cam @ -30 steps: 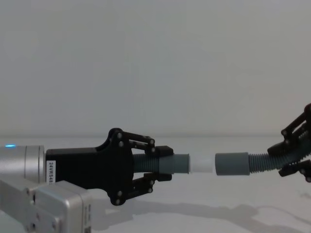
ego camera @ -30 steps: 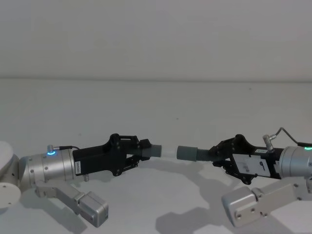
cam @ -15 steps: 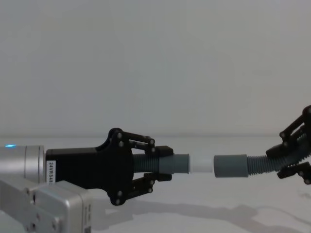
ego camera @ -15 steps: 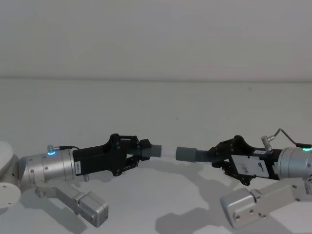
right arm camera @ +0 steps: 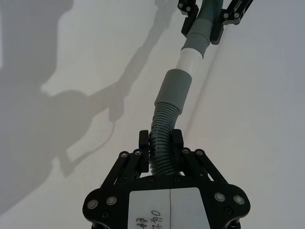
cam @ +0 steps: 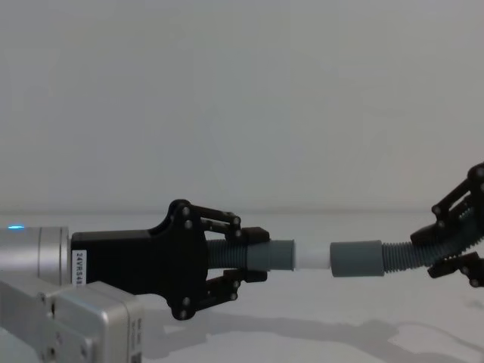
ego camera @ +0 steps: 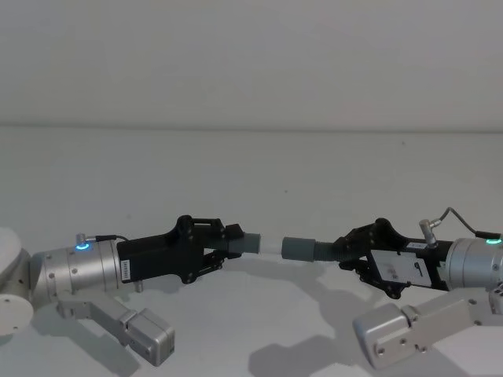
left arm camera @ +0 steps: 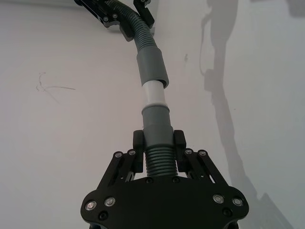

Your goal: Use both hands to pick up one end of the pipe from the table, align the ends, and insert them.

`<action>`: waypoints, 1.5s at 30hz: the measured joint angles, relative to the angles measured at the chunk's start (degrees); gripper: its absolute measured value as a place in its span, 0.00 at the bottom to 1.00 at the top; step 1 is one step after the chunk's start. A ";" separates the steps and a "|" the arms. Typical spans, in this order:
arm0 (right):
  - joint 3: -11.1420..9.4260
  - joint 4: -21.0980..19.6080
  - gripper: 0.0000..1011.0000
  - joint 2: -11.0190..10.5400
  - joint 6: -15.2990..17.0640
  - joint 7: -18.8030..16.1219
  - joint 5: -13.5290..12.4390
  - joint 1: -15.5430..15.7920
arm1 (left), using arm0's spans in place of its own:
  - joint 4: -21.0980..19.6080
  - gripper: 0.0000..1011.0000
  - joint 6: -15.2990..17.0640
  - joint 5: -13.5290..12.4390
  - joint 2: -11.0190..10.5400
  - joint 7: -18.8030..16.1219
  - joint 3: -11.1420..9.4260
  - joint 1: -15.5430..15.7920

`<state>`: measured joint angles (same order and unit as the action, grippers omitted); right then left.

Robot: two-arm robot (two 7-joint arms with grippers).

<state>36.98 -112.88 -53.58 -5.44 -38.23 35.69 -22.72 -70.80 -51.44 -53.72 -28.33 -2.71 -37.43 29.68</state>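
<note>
1. Nearest the robot, the left gripper (cam: 253, 257) reaches in from the left above the white table (ego camera: 259, 165), its two black fingers (left arm camera: 138, 148) pinching the ribbed neck of the short hose piece (left arm camera: 157, 138).
2. That short piece sticks straight out past the fingertips, lying level, and ends in a narrow white tip (cam: 314, 258) that points toward the other arm.
3. The right gripper (ego camera: 346, 251) comes in from the right at about the same height, its fingers (right arm camera: 177, 142) pressed onto the ribbed hose (right arm camera: 162, 138), which curves slightly out of the grip.
4. The ribbed hose ends in a smooth grey cuff (cam: 356, 259) that faces the white tip.
5. In the chest view the tip's end sits right at the cuff's mouth, the two roughly in line; whether the tip has gone inside cannot be told there.
6. In the left wrist view the white tip (left arm camera: 154, 93) meets the cuff (left arm camera: 151, 67) with most of its white length still showing.
7. Both hose pieces are held up off the table, and their shadows fall on the white surface below.
8. Farther back, the table runs to a plain pale wall (ego camera: 251, 55).
</note>
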 joint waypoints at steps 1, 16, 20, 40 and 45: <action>-0.03 -0.02 0.27 0.01 0.00 0.01 0.03 0.03 | 0.00 0.36 0.00 0.00 0.00 0.00 0.00 0.00; -0.78 -0.37 0.27 0.11 -0.05 -0.01 0.32 0.62 | 0.00 0.36 0.00 0.00 0.00 0.00 0.00 0.00; -0.96 -0.36 0.27 0.23 -0.25 -0.10 0.40 0.72 | 0.00 0.36 0.00 0.00 0.00 0.00 0.00 0.00; -1.62 -0.27 0.27 0.25 -0.48 -0.63 0.91 1.28 | 0.00 0.36 0.00 0.00 0.00 0.00 -0.01 0.00; -1.71 -0.25 0.27 0.25 -0.48 -0.70 0.97 1.32 | 0.00 0.36 0.00 0.00 0.00 0.00 -0.01 0.00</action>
<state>35.27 -113.13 -53.33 -5.92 -38.92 36.66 -21.40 -70.80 -51.44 -53.72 -28.33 -2.71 -37.44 29.68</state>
